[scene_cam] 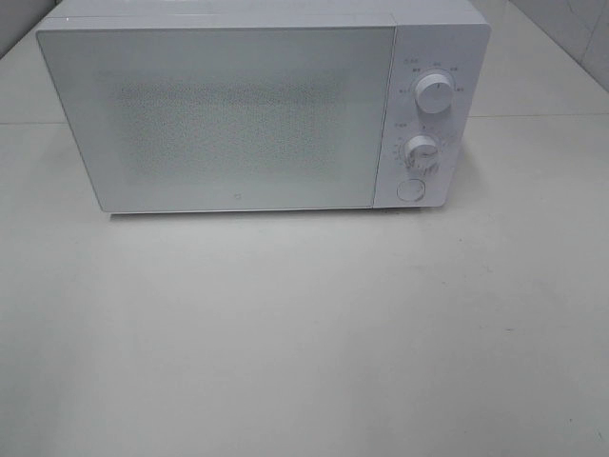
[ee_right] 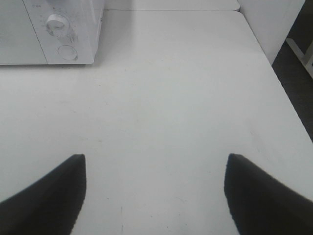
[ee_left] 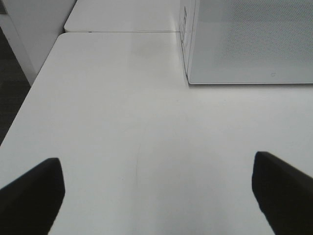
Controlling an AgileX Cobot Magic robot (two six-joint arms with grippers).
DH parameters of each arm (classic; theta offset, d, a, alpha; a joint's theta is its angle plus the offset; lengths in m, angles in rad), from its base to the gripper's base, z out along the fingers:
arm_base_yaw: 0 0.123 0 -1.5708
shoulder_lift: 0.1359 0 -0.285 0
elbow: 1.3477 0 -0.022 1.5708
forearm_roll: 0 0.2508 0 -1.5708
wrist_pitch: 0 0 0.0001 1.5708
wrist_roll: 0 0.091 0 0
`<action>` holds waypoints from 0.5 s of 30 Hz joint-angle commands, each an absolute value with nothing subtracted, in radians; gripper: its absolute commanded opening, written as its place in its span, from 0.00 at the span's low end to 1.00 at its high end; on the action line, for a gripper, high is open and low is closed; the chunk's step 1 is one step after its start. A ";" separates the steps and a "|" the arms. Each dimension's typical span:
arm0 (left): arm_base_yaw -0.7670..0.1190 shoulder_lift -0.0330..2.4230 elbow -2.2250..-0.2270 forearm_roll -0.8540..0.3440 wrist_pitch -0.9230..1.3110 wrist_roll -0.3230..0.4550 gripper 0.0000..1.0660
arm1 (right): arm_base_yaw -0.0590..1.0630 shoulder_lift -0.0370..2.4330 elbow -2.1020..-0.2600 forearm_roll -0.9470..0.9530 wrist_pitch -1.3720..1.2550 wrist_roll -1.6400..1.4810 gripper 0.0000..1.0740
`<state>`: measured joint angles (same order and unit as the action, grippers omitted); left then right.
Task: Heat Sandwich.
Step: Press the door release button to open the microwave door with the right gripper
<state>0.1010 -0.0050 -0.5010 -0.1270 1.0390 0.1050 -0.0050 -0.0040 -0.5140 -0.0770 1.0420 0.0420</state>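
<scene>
The sandwich is out of view in all three views. A white microwave [scene_cam: 257, 114] stands at the back of the white table [scene_cam: 304, 333] with its door shut; two knobs and a round button [scene_cam: 411, 188] sit on its right panel. My left gripper [ee_left: 156, 196] hovers open over bare table, off the microwave's left front corner [ee_left: 188, 73]. My right gripper [ee_right: 154, 191] is open too, above bare table, near the microwave's control panel [ee_right: 63, 34]. Nothing lies between either pair of fingers. Neither arm shows in the high view.
The table's left edge [ee_left: 29, 98] drops to a dark floor in the left wrist view. Its right edge [ee_right: 283, 83] does the same in the right wrist view. A second white tabletop [ee_left: 122, 17] adjoins behind.
</scene>
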 commanded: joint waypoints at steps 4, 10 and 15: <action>0.104 -0.027 -0.498 -0.135 1.034 0.098 0.92 | -0.011 0.072 -0.560 -0.064 0.952 0.032 0.71; 0.104 -0.027 -0.498 -0.135 1.034 0.098 0.92 | -0.011 0.172 -0.560 -0.064 0.790 0.036 0.71; 0.104 -0.027 -0.498 -0.135 1.034 0.098 0.92 | -0.011 0.262 -0.560 -0.064 0.681 0.044 0.71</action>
<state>0.1010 -0.0050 -0.5010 -0.1270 1.0390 0.1050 -0.0050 0.2190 -0.5550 -0.0680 0.7480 0.0440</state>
